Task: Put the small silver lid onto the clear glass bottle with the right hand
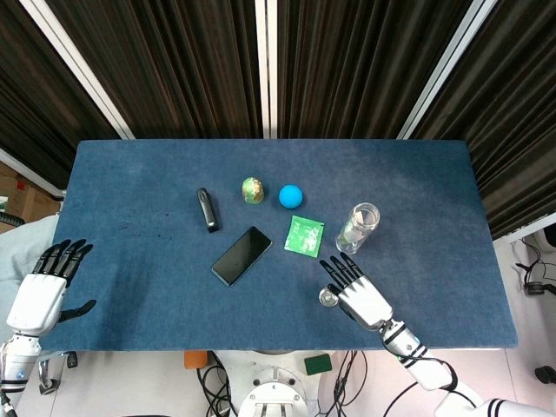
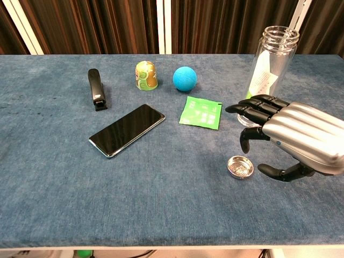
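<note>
one silver lid [image 2: 240, 166], one glass bottle [image 2: 270, 70], two hands

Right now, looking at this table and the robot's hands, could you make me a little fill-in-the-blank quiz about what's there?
1. The small silver lid lies on the table with its hollow side facing ____.
2. The clear glass bottle stands upright and its mouth is ____.
3. The right hand hovers beside the lid with its fingers ____, holding nothing.
4. The round ball next to the green packet is coloured ____.

Missing words: up; open; apart; blue
</note>
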Robot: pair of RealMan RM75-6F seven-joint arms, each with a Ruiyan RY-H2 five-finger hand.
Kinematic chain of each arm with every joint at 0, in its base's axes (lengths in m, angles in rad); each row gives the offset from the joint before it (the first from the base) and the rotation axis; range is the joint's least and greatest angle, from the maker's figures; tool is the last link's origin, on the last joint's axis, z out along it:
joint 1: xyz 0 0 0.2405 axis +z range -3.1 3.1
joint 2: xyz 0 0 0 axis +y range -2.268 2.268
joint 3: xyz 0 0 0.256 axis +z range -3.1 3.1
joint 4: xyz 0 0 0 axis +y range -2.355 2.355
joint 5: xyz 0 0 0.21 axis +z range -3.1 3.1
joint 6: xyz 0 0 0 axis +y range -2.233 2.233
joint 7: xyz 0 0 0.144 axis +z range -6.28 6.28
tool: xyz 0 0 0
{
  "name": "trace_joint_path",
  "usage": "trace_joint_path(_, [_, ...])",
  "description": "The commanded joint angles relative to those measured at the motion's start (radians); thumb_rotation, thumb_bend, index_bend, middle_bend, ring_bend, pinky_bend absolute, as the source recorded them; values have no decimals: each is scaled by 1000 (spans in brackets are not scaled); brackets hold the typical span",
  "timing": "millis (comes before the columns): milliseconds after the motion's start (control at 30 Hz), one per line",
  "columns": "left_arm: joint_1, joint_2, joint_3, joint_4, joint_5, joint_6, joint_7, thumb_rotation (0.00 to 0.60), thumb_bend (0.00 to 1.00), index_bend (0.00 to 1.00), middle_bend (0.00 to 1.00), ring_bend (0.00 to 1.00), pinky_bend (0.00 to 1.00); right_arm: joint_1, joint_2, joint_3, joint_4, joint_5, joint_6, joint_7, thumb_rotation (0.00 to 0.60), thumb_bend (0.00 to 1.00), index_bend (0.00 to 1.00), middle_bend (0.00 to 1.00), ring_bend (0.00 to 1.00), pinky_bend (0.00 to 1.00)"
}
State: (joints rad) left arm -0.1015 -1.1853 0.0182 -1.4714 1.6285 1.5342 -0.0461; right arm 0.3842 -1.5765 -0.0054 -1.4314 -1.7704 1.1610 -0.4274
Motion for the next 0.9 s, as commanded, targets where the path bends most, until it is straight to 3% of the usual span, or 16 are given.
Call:
trace_joint_path(33, [-1, 0, -1, 2, -2, -1, -3, 600, 45, 111, 82, 51, 119, 6, -5, 0, 5, 7, -4, 2, 600, 347, 468, 26, 0, 0])
trace_joint_path(900, [3, -7, -1, 37, -8, 0, -39, 600, 45, 111, 82, 51, 119, 47, -61, -20, 40, 43, -16, -16, 600, 401, 548, 36, 0, 0])
